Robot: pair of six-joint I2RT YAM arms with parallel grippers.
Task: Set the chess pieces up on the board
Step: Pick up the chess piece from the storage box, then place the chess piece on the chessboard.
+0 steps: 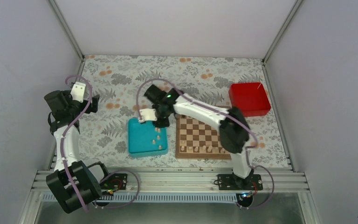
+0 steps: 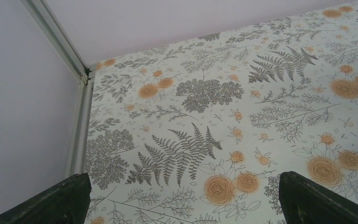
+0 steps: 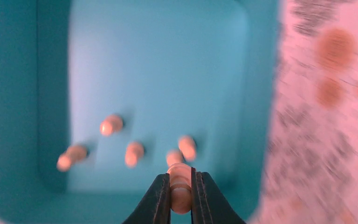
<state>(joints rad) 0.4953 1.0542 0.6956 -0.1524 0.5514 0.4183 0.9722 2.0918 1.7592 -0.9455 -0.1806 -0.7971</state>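
Top view: the right gripper (image 1: 160,123) hangs over the teal tray (image 1: 142,142). The board (image 1: 200,130) lies just beside the tray to the right (the carry likely runs that way). The right arm (image 1: 200,112) stretches leftward across it.

Left wrist: the left gripper (image 2: 184,182) is spread wide over floral cloth (image 2: 205,93), holding nothing.

Right wrist: the jaws pinch one pale piece (image 3: 181,186), its long axis along the fingers, above loose chess pieces (image 3: 134,154) in the tray.
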